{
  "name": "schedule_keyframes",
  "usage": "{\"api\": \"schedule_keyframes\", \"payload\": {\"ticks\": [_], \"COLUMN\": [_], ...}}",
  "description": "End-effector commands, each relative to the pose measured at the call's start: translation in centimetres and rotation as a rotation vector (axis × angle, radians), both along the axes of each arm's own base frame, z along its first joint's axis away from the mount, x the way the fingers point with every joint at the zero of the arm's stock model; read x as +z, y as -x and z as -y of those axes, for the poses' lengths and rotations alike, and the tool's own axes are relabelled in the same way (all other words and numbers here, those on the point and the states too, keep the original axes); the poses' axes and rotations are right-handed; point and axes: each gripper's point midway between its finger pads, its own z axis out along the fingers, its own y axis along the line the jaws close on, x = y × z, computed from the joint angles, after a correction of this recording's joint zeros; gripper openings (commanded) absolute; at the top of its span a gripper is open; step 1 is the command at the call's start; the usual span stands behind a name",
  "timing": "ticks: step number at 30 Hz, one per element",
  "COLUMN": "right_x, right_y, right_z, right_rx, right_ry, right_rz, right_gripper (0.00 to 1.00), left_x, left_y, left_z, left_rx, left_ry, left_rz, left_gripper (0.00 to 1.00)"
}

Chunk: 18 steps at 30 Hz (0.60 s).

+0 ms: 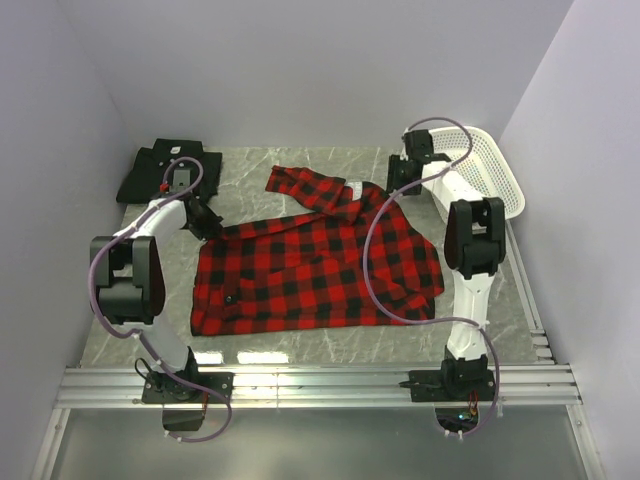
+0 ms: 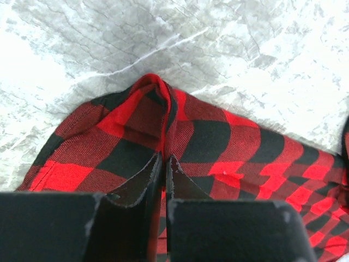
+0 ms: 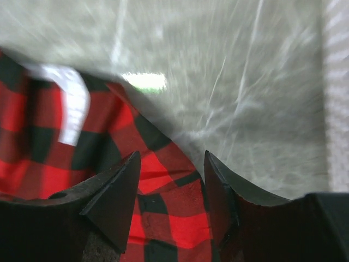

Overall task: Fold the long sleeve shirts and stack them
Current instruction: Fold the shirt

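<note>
The red-and-black plaid shirt (image 1: 310, 265) lies spread across the middle of the table, one sleeve reaching up and back (image 1: 300, 183). My left gripper (image 1: 205, 222) sits at the shirt's upper left corner. In the left wrist view it (image 2: 164, 158) is shut on a raised fold of the plaid cloth (image 2: 218, 142). My right gripper (image 1: 400, 180) hovers at the shirt's upper right edge. In the right wrist view it (image 3: 170, 155) stands open, with plaid cloth (image 3: 174, 218) below the gap and a white patch (image 3: 73, 103) to the left. The black shirt (image 1: 160, 170) lies folded at the back left.
A white mesh basket (image 1: 490, 165) stands at the back right, close behind the right arm. The marble tabletop (image 1: 250, 170) shows between the two shirts. Walls close in on the left, back and right. A metal rail (image 1: 320, 385) runs along the near edge.
</note>
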Motion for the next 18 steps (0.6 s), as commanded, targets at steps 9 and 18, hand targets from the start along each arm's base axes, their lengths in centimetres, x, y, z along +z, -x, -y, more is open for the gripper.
{"api": "schedule_keyframes", "payload": {"ticks": [9,18], "right_x": [-3.4,-3.9], "right_y": [1.0,1.5], "right_z": [0.1,-2.5], "right_rx": [0.01,0.156], "right_ry": [0.014,-0.076], "right_rz": [-0.125,-0.161], "right_gripper": [0.57,0.49], "left_x": [-0.5,-1.1], "left_y": [-0.2,0.0], "left_z": [-2.3,-2.5], "left_rx": [0.016,0.01], "left_ry": [-0.004,-0.007], "left_rz": [-0.013,-0.031], "left_gripper": [0.1,0.1]}}
